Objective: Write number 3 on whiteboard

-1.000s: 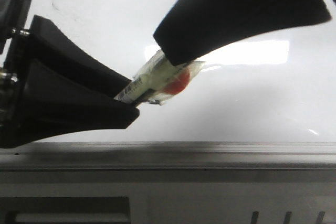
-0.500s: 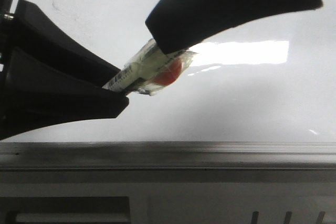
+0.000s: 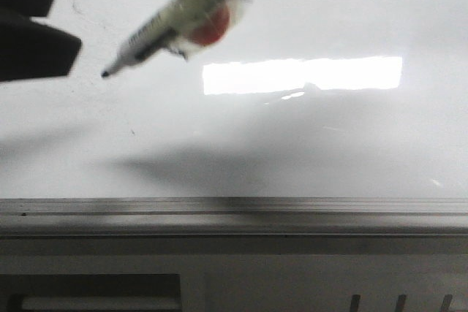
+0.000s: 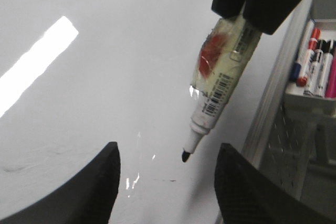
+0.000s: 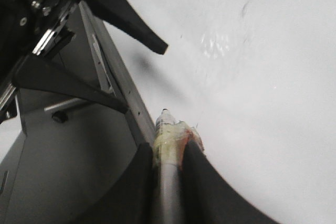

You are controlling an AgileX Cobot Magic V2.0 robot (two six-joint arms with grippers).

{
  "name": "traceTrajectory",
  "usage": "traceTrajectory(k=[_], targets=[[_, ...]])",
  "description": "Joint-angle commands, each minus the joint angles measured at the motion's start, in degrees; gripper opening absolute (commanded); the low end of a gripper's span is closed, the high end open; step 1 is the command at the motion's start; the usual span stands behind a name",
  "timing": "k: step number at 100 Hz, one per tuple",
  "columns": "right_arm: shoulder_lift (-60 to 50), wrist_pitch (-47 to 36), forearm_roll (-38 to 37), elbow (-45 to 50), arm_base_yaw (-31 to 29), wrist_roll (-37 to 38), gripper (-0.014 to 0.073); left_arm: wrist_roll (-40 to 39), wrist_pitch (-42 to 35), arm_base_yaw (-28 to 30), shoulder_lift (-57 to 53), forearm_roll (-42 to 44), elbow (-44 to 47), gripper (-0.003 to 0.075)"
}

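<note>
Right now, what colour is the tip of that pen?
Black. The pen tip shows best in the left wrist view.

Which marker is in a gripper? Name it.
The taped marker, clamped in the right gripper; the other markers stand in the tray beside the whiteboard.

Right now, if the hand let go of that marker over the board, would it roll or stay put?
The marker is round and slim, so it would likely roll on the glossy whiteboard. Its crinkled tape wrap might slow it. It looks rigid and light.

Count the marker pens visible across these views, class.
About 6: one marker clamped in the right gripper over the whiteboard; roughly five spare markers in a tray beside it, others possibly hidden.
</note>
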Motion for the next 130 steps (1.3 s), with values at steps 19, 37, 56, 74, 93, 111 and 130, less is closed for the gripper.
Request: traceTrajectory(k=[19,37,56,74,93,111,130], targets=[[3.6,3.4,0.3,-12.7,-5.4,0.7,-0.0069,-0.8,5.4,0.1,-10.8,-3.5,-1.9,0.0379],[7.7,7.7,0.3,-17.7,-7.7,2.7,-0.0063,-0.8,8.9,0.1,-12.2,-3.7,-1.9,0.0379],[11.3,7.7,0.1,-19.2,-8.0,2.7,-0.0063,-0.8,8.9,0.1,-12.2,-3.8,-1.9,0.0379],[12.6,6.4,-0.5,-19.3,-9.9,2.7,-0.0063,-0.8,8.9,0.1,-12.2,-3.8,-1.9,0.0379],[12.7,6.0,-0.8,-19.3,-13.2,2.7,-0.0063,-0.8,8.9,0.1,-12.2,-3.9,-1.9,0.0379],[11.5,8.7,-1.5,-19.3,-14.6,2.7,-0.0062,-0.8,8.9,0.1,-12.2,-3.9,-1.9,0.0379],[9.7,14.3,-5.8,-19.3,-14.7,6.1,-0.0061,-0.8,8.9,0.1,-12.2,-3.9,-1.9,0.0379]])
